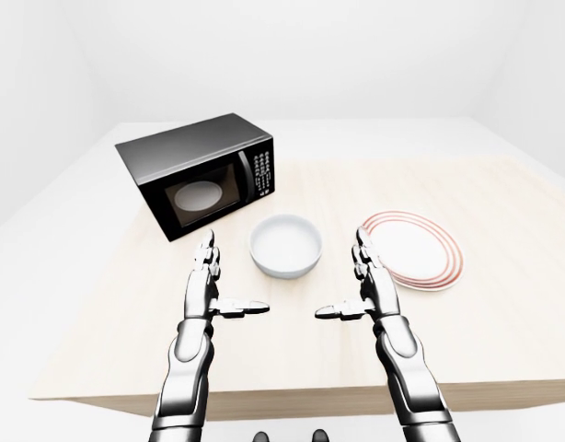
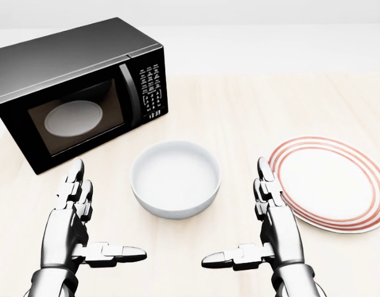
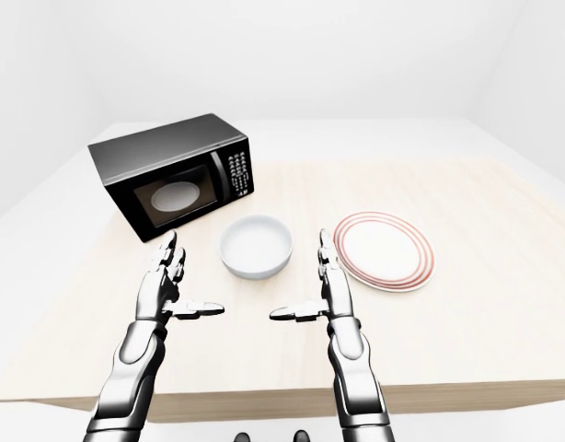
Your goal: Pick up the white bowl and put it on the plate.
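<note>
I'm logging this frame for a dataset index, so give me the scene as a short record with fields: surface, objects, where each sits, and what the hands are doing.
surface: light wooden table
bowl: white bowl, empty, upright, middle of the head view
plate: white with red rings, right of the bowl, apart from it, nothing on it
microwave: black, door shut, upper left
left hand: open, below and left of the bowl, not touching
right hand: open, between bowl and plate, holding nothing
task state: bowl not yet picked up
</note>
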Robot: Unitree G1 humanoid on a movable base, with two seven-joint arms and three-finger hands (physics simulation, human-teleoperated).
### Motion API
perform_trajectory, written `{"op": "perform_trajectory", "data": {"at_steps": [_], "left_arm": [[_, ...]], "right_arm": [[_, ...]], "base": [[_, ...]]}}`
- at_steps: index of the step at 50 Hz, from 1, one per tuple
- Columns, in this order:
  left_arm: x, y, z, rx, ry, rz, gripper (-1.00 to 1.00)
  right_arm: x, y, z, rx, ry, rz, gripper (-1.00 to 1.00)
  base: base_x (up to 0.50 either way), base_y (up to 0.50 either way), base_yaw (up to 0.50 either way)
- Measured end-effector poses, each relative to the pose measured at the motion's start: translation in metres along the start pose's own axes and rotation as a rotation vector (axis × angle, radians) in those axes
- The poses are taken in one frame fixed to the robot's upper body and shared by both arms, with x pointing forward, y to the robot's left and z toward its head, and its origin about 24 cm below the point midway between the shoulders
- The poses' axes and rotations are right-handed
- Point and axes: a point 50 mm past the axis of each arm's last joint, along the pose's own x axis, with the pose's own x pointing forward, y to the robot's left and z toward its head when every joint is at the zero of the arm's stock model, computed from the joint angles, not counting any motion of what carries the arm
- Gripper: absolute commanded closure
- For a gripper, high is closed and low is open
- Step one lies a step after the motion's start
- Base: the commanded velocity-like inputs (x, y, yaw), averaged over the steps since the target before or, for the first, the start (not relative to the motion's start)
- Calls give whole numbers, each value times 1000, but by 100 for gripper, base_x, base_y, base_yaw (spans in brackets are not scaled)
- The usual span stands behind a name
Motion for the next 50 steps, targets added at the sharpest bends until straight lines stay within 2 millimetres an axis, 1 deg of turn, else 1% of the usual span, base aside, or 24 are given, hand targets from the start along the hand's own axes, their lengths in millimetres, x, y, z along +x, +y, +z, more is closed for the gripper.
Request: {"op": "perform_trajectory", "data": {"at_steps": [15, 35, 43, 50], "left_arm": [[1, 0, 1, 0, -3, -1, -100], [0, 0, 0, 0, 0, 0, -100], [0, 0, 0, 0, 0, 0, -100], [0, 0, 0, 0, 0, 0, -100]], "right_arm": [[1, 1, 0, -3, -2, 4, -100], [0, 1, 1, -45, -5, -1, -100], [1, -1, 1, -125, -9, -15, -100], [2, -3, 2, -278, -31, -43, -100]], "base": [[29, 0, 0], [0, 0, 0], [0, 0, 0], [0, 0, 0]]}}
